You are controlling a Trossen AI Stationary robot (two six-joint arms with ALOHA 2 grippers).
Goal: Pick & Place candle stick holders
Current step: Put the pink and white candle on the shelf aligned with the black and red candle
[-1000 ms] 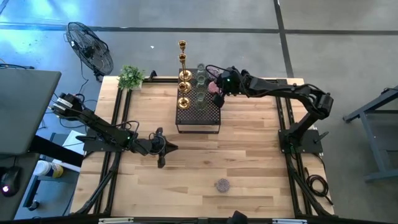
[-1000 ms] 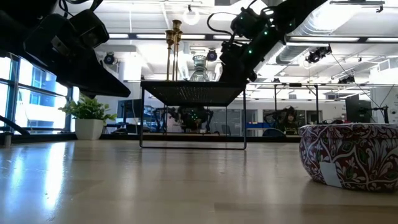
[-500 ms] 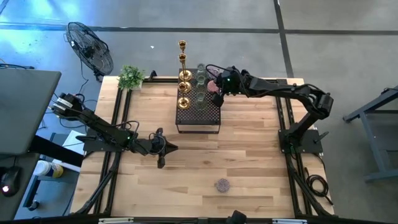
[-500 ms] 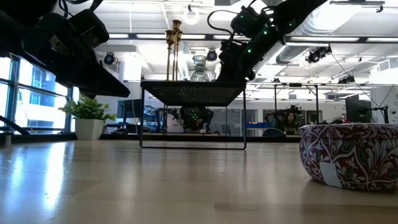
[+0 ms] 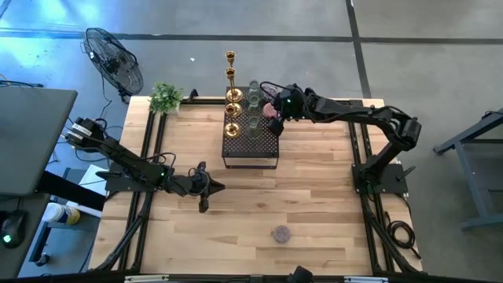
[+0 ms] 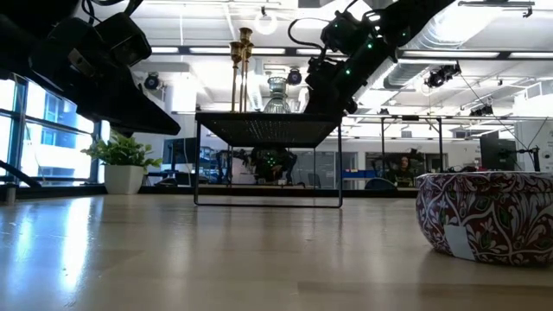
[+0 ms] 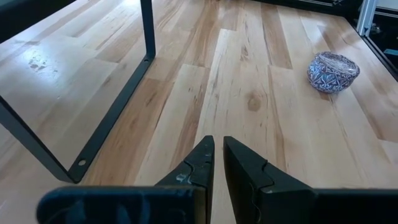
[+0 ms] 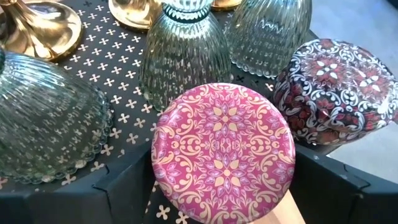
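The left gripper [image 5: 203, 189] waits low over the bare planks just in front of the black perforated stand [image 5: 236, 148], its fingers [image 7: 202, 163] together on nothing.

On the stand the candle stick holders crowd together: gold candlesticks [image 5: 233, 110] in a row along its left side, ribbed green glass cups [image 8: 180, 56] in the middle, and at its right edge a pink patterned round holder [image 8: 222, 152] with a darker patterned one [image 8: 339, 93] touching it. One more patterned holder [image 5: 281, 233] sits alone on the table, well apart toward the front.

The right gripper [image 5: 274, 111] hangs at the stand's right edge with its jaws apart on either side of the pink holder; whether the pads already touch it is hard to tell. To grip well, it probably should centre on the round body, close squarely, and lift straight up, since the dark holder and a green cup stand close enough to be knocked.

The table [image 5: 314, 204] is pale wooden boards in a black frame, with a small potted plant [image 5: 165, 97] at its far left corner. Beyond lie a grey floor, a standing fan [image 5: 114, 59], and a bright open workroom with desks and a seated person [image 6: 400, 164].
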